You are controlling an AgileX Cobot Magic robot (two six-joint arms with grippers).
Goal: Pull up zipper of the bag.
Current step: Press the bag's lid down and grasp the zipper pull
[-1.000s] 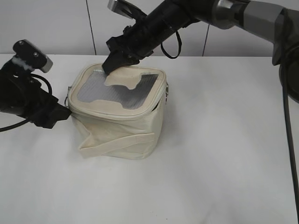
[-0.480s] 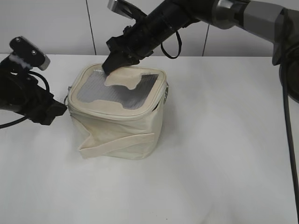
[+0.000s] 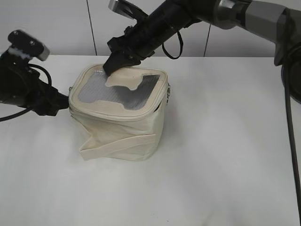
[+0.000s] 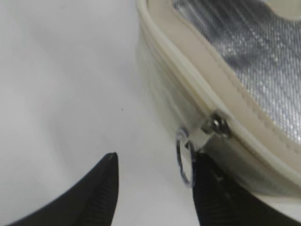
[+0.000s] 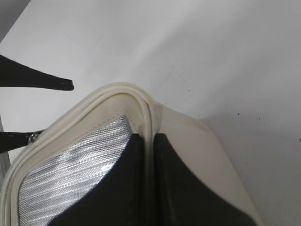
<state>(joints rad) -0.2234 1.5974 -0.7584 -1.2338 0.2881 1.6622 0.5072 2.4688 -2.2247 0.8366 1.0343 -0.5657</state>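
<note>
The cream bag (image 3: 120, 125) stands mid-table, its grey mesh lid (image 3: 115, 92) up. The zipper (image 3: 113, 112) runs around the lid edge. My right gripper (image 3: 113, 66) is shut on the lid's far rim; in the right wrist view the gripper (image 5: 149, 141) pinches the cream rim (image 5: 141, 106). My left gripper (image 3: 59, 101) is open at the bag's upper left corner. In the left wrist view a silver slider (image 4: 217, 126) sits on the zipper track (image 4: 188, 70). Its ring pull (image 4: 184, 157) hangs between the gripper's (image 4: 156, 162) open jaws, against the right finger (image 4: 207, 188).
A second slider (image 3: 168, 89) hangs at the bag's right corner. A flat strap (image 3: 117, 141) crosses the bag's front. The white table (image 3: 225, 155) reaches a pale panelled wall (image 3: 56, 28) behind. My left fingertips (image 5: 56, 84) show at the left of the right wrist view.
My left gripper drew back a little from the bag's left side and rose to the lid's corner. The right gripper and the bag have stayed still.
</note>
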